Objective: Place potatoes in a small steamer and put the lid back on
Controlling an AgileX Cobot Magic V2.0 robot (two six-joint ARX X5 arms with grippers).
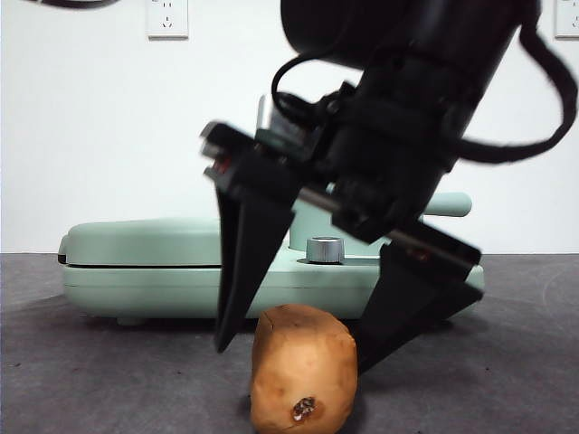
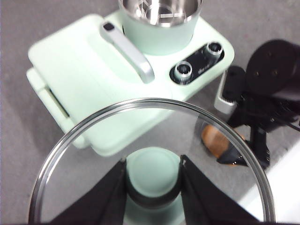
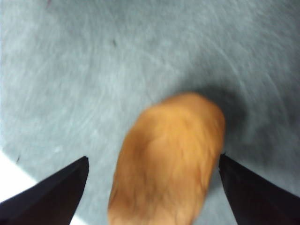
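Observation:
An orange-brown potato (image 1: 302, 369) with a dark spot lies on the grey table near the front; it also fills the right wrist view as the potato (image 3: 168, 159). My right gripper (image 1: 291, 351) stands open with one jaw on each side of the potato, not touching it. My left gripper (image 2: 153, 174) is shut on the mint-green knob of the clear glass lid (image 2: 93, 140), held in the air above the appliance. The small steamer (image 2: 159, 23) stands open on the appliance, its steel inside showing. The right gripper (image 2: 255, 136) and the potato (image 2: 216, 140) also show through the lid's edge.
A mint-green appliance (image 1: 154, 267) with a flat griddle cover, a chrome handle (image 2: 127, 50) and two knobs (image 2: 183, 70) stands behind the potato. The table's pale front edge (image 2: 281, 187) runs close to the potato.

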